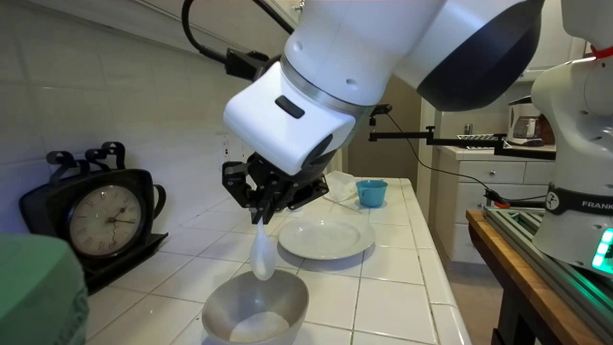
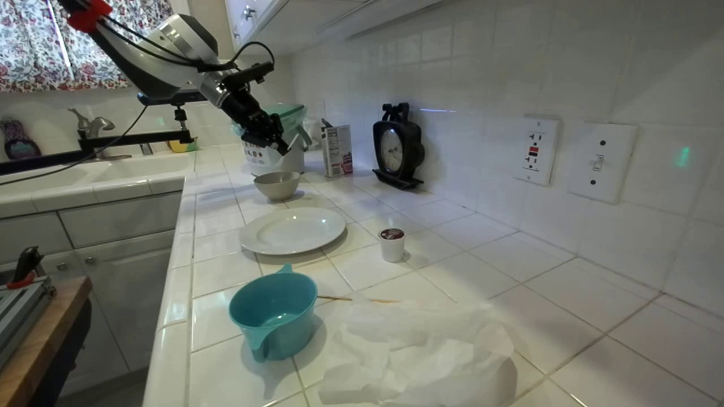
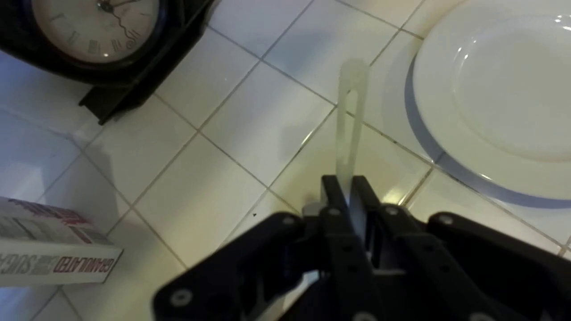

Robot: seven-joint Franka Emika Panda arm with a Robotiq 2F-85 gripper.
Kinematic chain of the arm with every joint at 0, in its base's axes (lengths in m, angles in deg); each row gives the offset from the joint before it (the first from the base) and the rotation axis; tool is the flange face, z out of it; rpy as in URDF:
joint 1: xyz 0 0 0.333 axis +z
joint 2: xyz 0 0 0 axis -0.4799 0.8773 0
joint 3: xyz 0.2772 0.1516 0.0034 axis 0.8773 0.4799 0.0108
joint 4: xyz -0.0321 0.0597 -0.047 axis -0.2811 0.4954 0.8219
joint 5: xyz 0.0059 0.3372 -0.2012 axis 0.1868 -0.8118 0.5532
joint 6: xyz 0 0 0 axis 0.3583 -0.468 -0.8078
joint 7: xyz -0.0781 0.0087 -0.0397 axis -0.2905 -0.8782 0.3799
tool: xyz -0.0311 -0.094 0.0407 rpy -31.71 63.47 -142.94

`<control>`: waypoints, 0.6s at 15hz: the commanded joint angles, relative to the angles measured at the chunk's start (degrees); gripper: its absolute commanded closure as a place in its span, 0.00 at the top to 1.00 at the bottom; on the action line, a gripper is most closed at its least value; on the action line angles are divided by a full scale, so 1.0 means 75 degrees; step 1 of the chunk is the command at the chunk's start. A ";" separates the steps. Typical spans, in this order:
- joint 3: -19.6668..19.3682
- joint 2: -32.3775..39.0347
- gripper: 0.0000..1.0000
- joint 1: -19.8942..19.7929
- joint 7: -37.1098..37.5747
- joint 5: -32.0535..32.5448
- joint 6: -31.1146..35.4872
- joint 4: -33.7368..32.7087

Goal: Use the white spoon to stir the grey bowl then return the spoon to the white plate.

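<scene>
The claw (image 1: pixel 261 218) pinches the white spoon (image 1: pixel 263 256) above the grey bowl (image 1: pixel 256 306)

Black and angular, the claw's fingertips are pressed together on the white spoon. The spoon's smooth, egg-shaped end hangs down over the grey bowl; whether its tip touches the bowl, I cannot tell. In the wrist view the thin, slotted handle juts out past the fingertips.

The grey bowl is deep and round, with a paler patch at the bottom, on a worktop (image 1: pixel 392 304) of glossy, square white tiles. Near the bowl lies the white plate (image 1: pixel 327 238), flat, shallow and shiny. Farther from the bowl than the plate stands a blue cup (image 2: pixel 291 336) with tab-like lips, near a crumpled, filmy white sheet (image 2: pixel 418 356). Also near the bowl is a printed, box-shaped carton (image 2: pixel 337 150); farther from the bowl than the carton stands a black clock (image 1: pixel 106 220) with a round, pale dial.
</scene>
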 commanded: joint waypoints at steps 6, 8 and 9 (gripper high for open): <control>0.0058 0.0611 0.03 0.0246 0.0374 0.1429 -0.0117 -0.0185; 0.0075 0.0702 0.03 0.0282 0.0413 0.1610 -0.0076 -0.0147; 0.0083 0.0737 0.03 0.0287 0.0406 0.1681 -0.0046 -0.0131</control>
